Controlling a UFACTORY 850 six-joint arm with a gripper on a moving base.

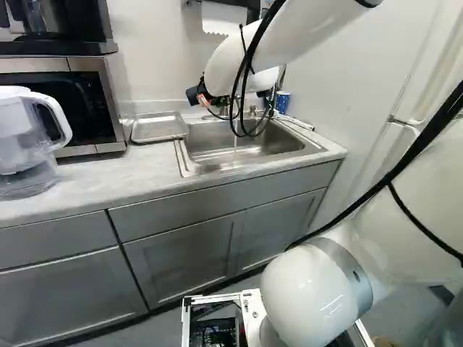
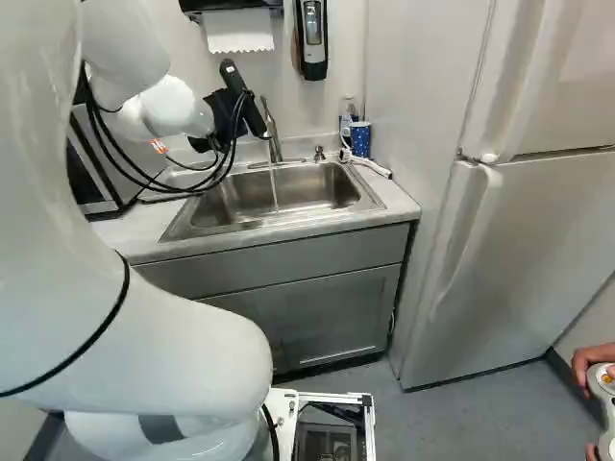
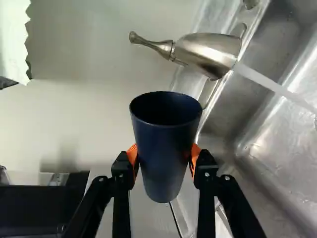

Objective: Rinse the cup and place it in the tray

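In the upper left of the right base view my hand [image 2: 236,104] is closed around the dark cup [image 3: 166,148], near the tap [image 2: 272,130], whose water [image 2: 274,188] runs into the sink [image 2: 288,192]. The tray [image 1: 158,128] lies on the worktop [image 1: 108,177].

Matt cup [image 3: 165,156], probably plastic

Pitcher [image 1: 22,141] near microwave [image 1: 90,94]; paper towel [image 2: 240,31] beside wall dispenser [image 2: 312,43]; fridge [image 2: 538,240].
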